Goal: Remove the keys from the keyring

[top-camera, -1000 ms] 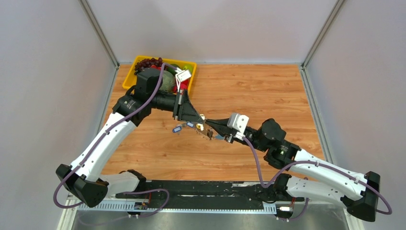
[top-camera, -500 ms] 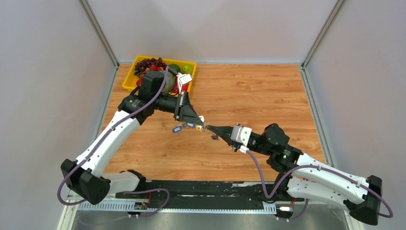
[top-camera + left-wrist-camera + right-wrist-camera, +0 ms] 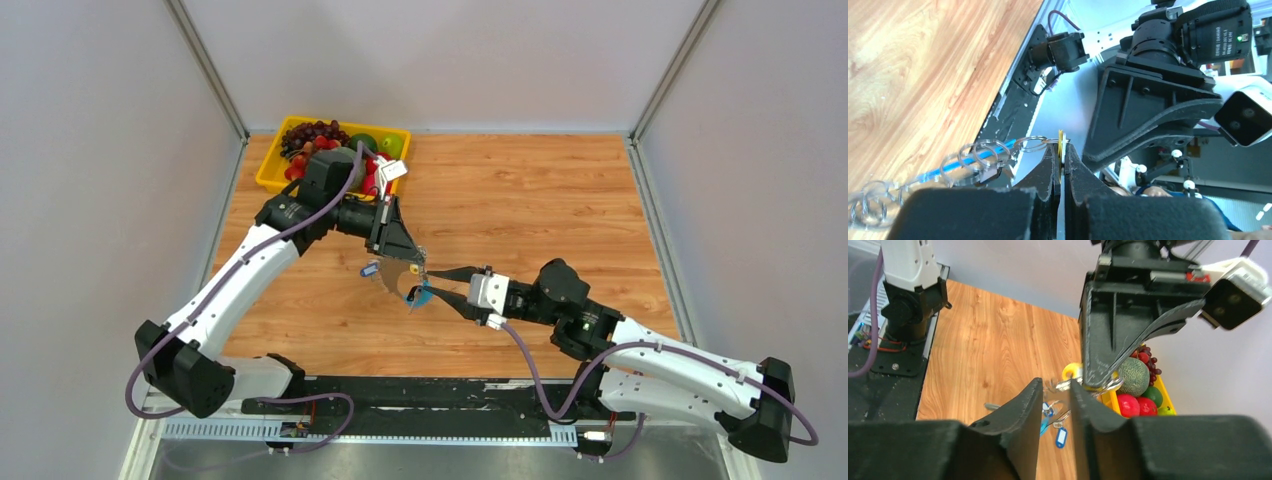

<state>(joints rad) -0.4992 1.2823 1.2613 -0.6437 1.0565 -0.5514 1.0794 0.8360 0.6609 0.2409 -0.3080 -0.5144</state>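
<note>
At table centre, top view: left gripper [image 3: 414, 262] pinched tight on keyring [image 3: 412, 290], blue strap dangling at 6 o'clock. Right gripper [image 3: 432, 282] at 3 o'clock of keyring, jaws narrowly apart, contact unclear.

Mid-desk [image 3: 520, 190], the left end effector [image 3: 415, 262] sits at 11 o'clock of the right end effector [image 3: 432, 291], tips close together. The keyring [image 3: 405, 284] hangs between them, above the boards. A tagged key [image 3: 370, 268] lies at its 9 o'clock. The tray [image 3: 268, 165] sits far back at 11 o'clock.
</note>
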